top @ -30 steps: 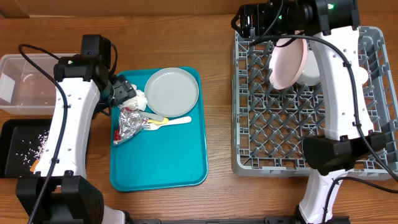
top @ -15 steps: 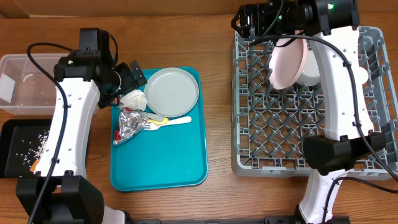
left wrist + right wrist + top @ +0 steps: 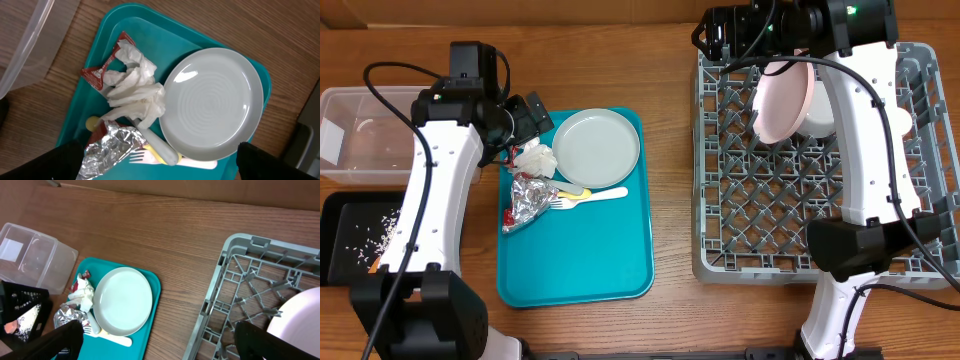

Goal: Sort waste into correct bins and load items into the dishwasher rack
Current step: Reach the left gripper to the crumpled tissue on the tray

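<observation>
We see the left claw (image 3: 530, 128) spread wide and empty, hovering over the far left corner of the flat teal serving tray (image 3: 580, 262), above a crumpled white napkin (image 3: 137, 90). A red-and-white wrapper (image 3: 100, 75) pokes out from under that napkin on the side towards the tray's rim. The round pale grey-green plate (image 3: 212, 102) lies flat just beside the napkin, in the tray's far right corner. Nearer to us the crumpled silver foil (image 3: 528, 198) rests touching the napkin. The yellow spoon (image 3: 576, 191) and the pale fork (image 3: 605, 195) lie together along the plate's near edge, the fork's tines against the foil. Left of the tray on the wooden desk (image 3: 670, 150) stand the clear plastic rectangular tub (image 3: 360, 135) and, nearer, the shallow black rectangular tray (image 3: 342, 240) with loose white rice (image 3: 370, 235) scattered in it. The right claw (image 3: 720, 38) is likewise released and holds nothing, poised over the far left corner of the large square grey plastic rack (image 3: 760, 210). A pinkish white round plate (image 3: 782, 100) stands on edge among the rack's pegs.
</observation>
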You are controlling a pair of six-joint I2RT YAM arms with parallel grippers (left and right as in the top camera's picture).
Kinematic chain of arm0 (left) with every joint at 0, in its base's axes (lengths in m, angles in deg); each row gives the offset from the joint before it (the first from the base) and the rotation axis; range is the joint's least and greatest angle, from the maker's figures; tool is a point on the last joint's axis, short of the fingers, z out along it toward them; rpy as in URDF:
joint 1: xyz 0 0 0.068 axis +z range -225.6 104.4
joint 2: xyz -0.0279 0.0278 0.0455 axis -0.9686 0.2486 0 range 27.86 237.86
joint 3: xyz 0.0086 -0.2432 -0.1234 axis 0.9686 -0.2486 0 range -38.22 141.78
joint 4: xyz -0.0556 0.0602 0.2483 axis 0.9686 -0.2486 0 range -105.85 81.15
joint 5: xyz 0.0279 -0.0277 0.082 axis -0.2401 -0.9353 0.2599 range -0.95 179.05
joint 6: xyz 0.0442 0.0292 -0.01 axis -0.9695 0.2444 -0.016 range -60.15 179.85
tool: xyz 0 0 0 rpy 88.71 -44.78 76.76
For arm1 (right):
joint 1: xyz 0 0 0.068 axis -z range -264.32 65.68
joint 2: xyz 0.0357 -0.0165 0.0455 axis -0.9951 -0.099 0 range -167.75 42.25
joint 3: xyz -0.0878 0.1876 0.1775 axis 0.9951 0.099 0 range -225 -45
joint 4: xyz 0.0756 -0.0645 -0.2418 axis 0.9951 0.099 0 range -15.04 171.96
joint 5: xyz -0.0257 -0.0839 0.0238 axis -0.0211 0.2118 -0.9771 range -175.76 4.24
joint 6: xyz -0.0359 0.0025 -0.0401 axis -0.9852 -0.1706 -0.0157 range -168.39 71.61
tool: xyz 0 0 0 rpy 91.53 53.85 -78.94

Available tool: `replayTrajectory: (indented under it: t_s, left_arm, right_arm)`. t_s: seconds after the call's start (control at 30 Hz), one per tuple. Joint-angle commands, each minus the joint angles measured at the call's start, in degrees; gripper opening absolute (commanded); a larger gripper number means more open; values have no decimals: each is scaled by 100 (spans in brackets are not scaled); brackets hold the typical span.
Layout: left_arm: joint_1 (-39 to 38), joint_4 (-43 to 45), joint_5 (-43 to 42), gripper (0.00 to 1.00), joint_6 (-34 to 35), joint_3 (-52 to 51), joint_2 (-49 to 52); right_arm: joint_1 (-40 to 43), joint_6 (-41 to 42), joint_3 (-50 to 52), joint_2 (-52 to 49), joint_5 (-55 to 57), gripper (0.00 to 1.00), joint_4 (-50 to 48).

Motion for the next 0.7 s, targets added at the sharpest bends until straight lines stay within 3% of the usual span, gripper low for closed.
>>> replayTrajectory:
  t_s: [0.0, 0.47, 0.67]
  left_arm:
    - [-15, 37, 81, 100, 214, 118, 448]
    - [-46, 640, -129, 100, 256, 120, 1419]
    - [-50, 824, -138, 89, 262, 120, 1655]
  right_arm:
    - [11, -28, 7, 90, 46, 100, -24]
    - [11, -28, 7, 90, 46, 100, -24]
    - [11, -28, 7, 90, 46, 100, -24]
